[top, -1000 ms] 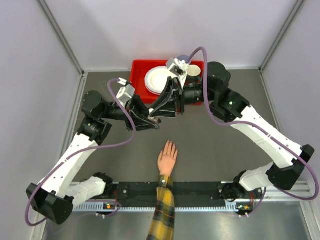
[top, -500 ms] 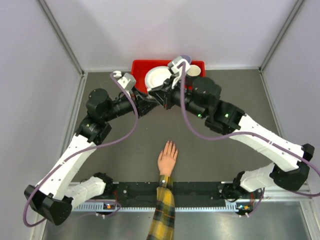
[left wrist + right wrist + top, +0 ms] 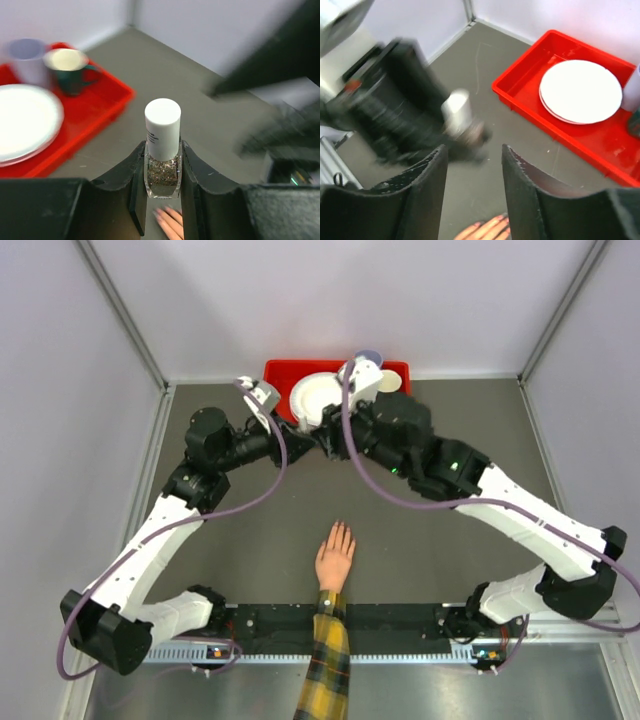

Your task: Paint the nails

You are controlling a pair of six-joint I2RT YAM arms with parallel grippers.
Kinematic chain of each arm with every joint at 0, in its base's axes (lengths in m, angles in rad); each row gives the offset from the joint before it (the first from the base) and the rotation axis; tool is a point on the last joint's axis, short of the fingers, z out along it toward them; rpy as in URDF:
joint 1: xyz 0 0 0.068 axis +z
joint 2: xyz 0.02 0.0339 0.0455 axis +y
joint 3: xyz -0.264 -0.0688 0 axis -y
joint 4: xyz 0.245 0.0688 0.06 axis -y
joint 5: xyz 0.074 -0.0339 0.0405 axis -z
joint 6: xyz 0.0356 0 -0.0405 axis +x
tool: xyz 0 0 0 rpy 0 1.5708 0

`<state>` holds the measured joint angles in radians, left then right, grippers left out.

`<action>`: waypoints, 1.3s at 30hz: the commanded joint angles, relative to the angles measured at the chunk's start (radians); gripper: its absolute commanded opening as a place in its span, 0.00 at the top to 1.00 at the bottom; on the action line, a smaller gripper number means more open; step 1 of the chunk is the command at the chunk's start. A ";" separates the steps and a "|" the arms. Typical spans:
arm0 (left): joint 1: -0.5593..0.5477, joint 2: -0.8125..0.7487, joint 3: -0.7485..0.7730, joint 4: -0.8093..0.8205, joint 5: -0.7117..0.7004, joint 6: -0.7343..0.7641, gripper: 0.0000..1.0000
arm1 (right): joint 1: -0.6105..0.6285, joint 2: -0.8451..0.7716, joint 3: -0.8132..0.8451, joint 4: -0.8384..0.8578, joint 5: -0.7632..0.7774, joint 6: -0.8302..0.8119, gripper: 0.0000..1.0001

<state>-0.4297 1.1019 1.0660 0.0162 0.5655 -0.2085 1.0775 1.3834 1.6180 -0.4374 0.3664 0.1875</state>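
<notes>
A peach hand [image 3: 335,560] with a yellow-and-dark plaid sleeve [image 3: 325,670] lies palm down at the table's near middle. Its nails [image 3: 340,530] point toward the back. My left gripper [image 3: 163,146] is shut on a small clear bottle [image 3: 162,172] of glitter polish with a white cap, held upright above the fingertips [image 3: 170,222]. In the top view the left gripper [image 3: 300,440] meets my right gripper [image 3: 326,435] in front of the red tray. My right gripper [image 3: 473,148] is open and empty, facing the blurred bottle [image 3: 457,112], with the hand's fingers [image 3: 485,231] below.
A red tray [image 3: 275,375] stands at the back with a white plate [image 3: 315,395], a green mug [image 3: 388,383] and a pale purple cup [image 3: 369,358]. Metal rails edge the table on the left and right. A black base rail [image 3: 400,618] runs along the near edge.
Both grippers have moved back from the table's middle toward the red tray, staying close together. The left gripper has kept the bottle. The hand has not moved.
</notes>
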 commanded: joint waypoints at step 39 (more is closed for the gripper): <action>-0.003 -0.060 -0.035 0.350 0.743 -0.247 1.00 | -0.298 0.017 -0.046 0.381 -1.391 0.199 0.69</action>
<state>-0.4316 1.0389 1.0210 0.3073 1.3113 -0.4477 0.7765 1.4017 1.5620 -0.1146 -1.0004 0.3759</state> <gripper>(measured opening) 0.314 0.388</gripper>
